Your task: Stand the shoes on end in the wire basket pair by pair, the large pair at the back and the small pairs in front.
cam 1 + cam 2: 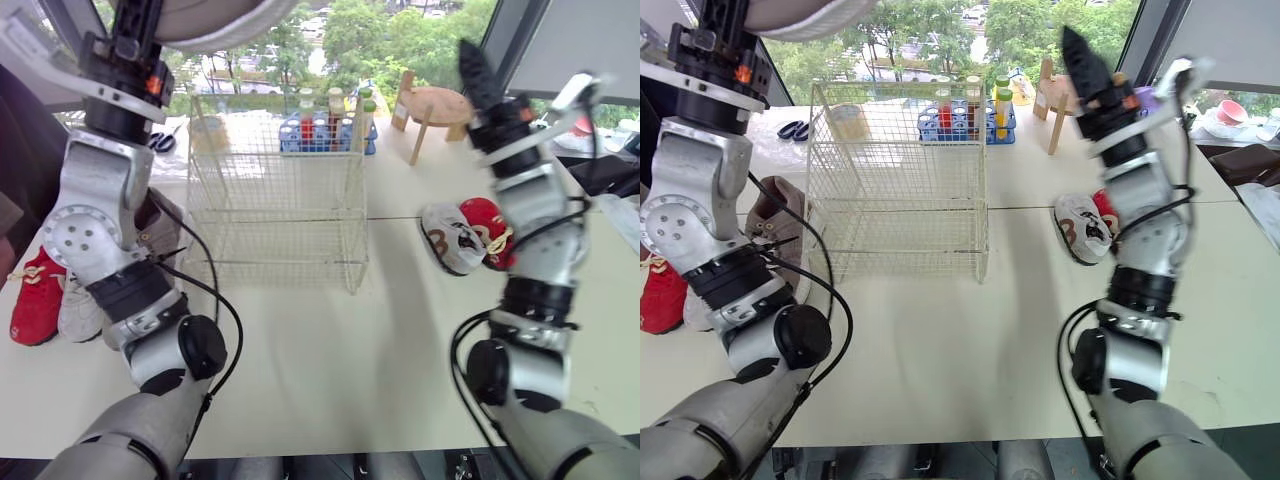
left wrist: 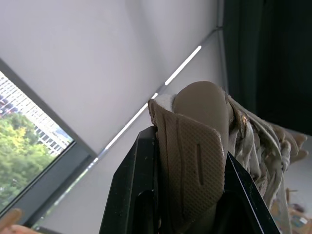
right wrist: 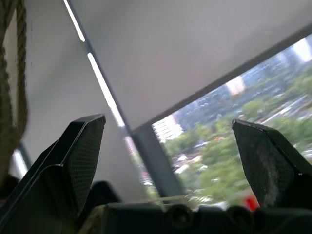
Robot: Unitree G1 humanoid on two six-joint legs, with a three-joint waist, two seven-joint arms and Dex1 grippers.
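The left pincer (image 2: 190, 163) pinches a tan shoe (image 2: 201, 109) high above the empty wire basket's (image 1: 275, 185) left side. The right pincer (image 3: 168, 122) is spread. Next, likely: the right pincer takes the shoe in the air and the left lets go.

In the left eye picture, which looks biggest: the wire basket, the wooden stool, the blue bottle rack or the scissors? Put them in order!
Largest: wire basket.
Next: wooden stool and blue bottle rack look about alike; the rack sits partly behind the basket, so I won't rank them.
Smallest: scissors.
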